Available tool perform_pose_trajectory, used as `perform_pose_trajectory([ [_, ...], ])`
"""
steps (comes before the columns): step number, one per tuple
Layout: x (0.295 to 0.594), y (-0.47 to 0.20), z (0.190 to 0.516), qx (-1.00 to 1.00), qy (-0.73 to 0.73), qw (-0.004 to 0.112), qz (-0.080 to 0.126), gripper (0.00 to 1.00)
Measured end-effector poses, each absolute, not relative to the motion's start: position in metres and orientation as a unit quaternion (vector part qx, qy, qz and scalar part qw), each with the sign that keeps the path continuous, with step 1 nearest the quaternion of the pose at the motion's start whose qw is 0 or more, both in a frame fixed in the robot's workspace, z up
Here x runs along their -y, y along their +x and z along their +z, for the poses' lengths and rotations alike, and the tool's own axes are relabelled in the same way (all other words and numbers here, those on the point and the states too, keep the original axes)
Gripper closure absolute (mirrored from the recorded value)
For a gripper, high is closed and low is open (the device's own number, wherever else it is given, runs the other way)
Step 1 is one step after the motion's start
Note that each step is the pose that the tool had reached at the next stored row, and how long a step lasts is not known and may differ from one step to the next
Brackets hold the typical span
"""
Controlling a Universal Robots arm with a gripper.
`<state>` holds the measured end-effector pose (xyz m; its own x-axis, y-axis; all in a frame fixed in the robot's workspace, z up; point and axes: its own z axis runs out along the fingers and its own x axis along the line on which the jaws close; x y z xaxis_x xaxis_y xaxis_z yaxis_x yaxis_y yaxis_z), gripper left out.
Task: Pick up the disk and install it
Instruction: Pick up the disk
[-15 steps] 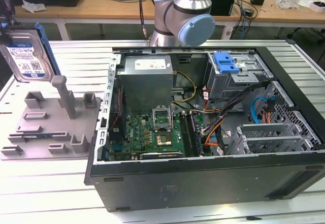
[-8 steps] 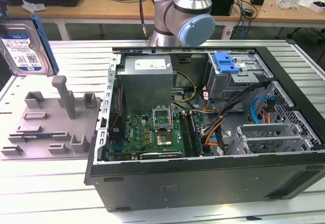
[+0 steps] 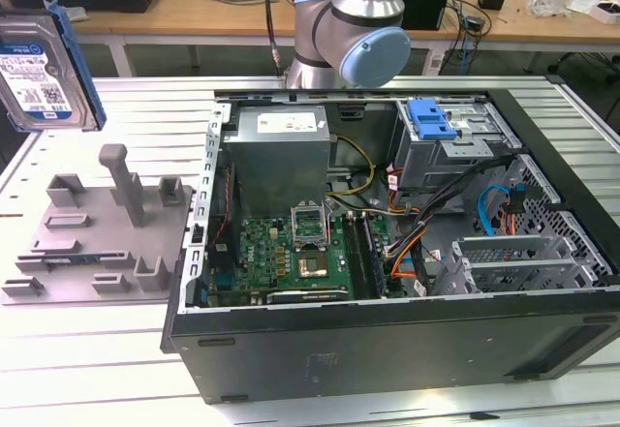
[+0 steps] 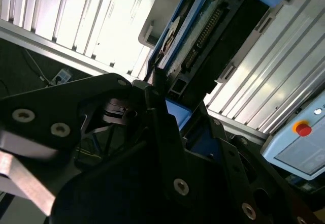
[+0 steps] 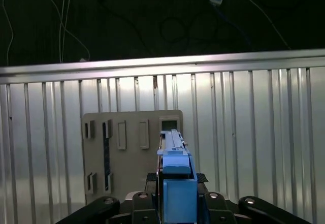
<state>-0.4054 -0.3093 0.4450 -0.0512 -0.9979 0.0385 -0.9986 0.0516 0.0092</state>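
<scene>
The disk (image 3: 44,67) hangs upright in the air over the grey holder plate (image 3: 97,243), to the exterior view's left of the open computer case (image 3: 387,340). In the first wrist view the gripper (image 5: 176,179) clasps the disk's blue-framed edge, its jaws apparently pressed against both sides.

The disk (image 3: 41,67) aloft, label showing.
Silver-grey, white-and-blue label, blue carrier frame; nearly upright, slightly tilted, at ten o'clock in the exterior view.
</scene>
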Motion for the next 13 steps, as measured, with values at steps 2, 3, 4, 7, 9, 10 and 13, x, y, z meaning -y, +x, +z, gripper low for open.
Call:
perform_pose_trajectory([
  [2,0.309,-0.405,0.450,0.725,0.689,0.017,0.010,0.63],
  [3,0.309,-0.405,0.452,0.725,0.689,0.017,0.010,0.63],
  [4,0.309,-0.405,0.454,0.725,0.689,0.017,0.010,0.63],
  [7,0.309,-0.405,0.462,0.725,0.689,0.017,0.010,0.63],
  [9,0.309,-0.405,0.466,0.725,0.689,0.017,0.010,0.63],
  [10,0.309,-0.405,0.469,0.725,0.689,0.017,0.010,0.63],
  [13,0.309,-0.405,0.476,0.725,0.689,0.017,0.010,0.63],
])
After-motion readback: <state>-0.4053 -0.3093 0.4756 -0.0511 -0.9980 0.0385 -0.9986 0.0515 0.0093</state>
